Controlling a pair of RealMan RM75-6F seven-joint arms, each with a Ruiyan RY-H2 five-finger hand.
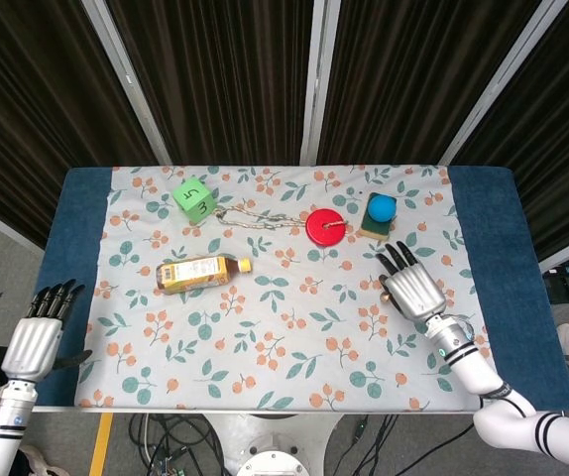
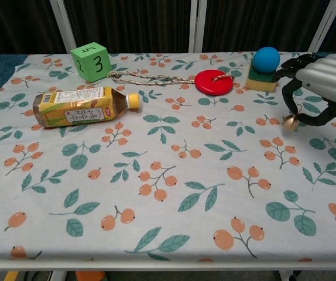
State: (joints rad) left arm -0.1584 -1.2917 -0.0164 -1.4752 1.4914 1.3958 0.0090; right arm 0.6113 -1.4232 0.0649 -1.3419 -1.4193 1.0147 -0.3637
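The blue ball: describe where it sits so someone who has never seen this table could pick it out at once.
Start at the floral tablecloth and go to its far right part, just right of the red disc. There a blue ball rests on a sponge with a green top, beyond the right hand. It is the only round blue thing, and the only one stacked on another.

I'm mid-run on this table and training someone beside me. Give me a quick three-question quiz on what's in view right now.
1. True or false: the right hand holds the blue ball.
2. What does the blue ball sit on? A) the red disc B) a sponge C) the green cube
3. Which way does the bottle's cap point in the chest view?

Key
1. False; the hand is apart from the ball, holding a small gold bell.
2. B
3. Right, toward the red disc's side; the bottle lies flat.
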